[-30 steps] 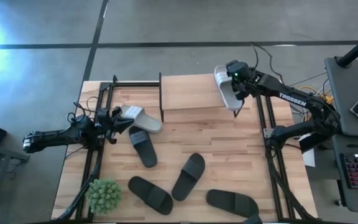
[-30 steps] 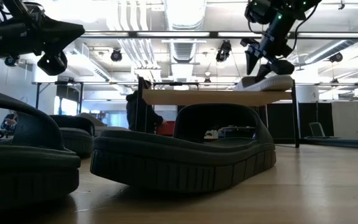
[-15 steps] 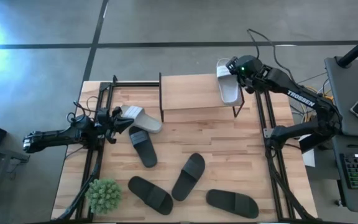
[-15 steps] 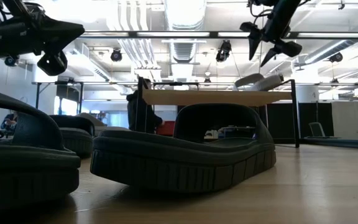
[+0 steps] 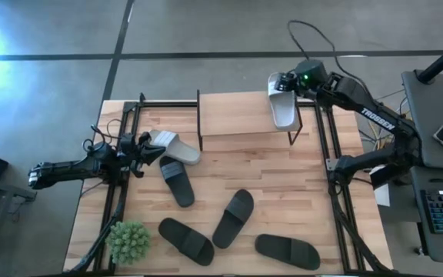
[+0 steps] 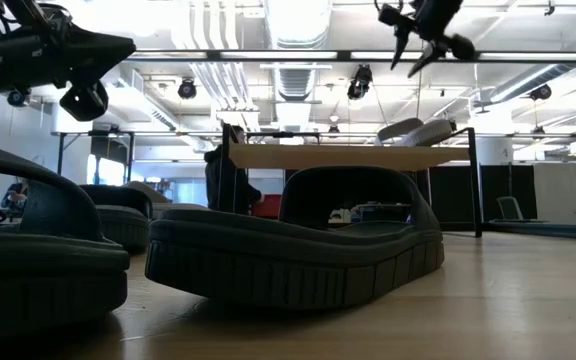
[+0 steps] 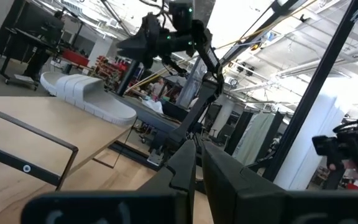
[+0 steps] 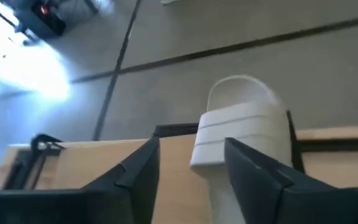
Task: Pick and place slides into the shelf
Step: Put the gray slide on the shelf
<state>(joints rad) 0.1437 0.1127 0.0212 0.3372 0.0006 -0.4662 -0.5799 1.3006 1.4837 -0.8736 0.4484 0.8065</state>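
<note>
A light grey slide (image 5: 284,108) lies sole down on the right end of the shelf's wooden top board (image 5: 233,114), its far end hanging over the board's far edge. My right gripper (image 5: 285,81) hovers open above that far end, well clear of the slide (image 6: 418,131) in the low view. In the right wrist view its fingers stand apart, the right one over the slide (image 8: 241,134) and the left one over the bare board, touching neither. My left gripper (image 5: 141,146) is shut and waits at the table's left, beside a second light grey slide (image 5: 174,146) lying on the table.
Several black slides lie on the table's near half: one (image 5: 177,181) below the grey one, one (image 5: 233,218) in the middle, one (image 5: 185,240) near the green plant (image 5: 128,240), one (image 5: 287,251) at the near right. Black frame rails run along both table sides.
My right gripper has let go of the light grey slide on the shelf's top board, then risen almost straight up. The slide has turned a little straighter.
</note>
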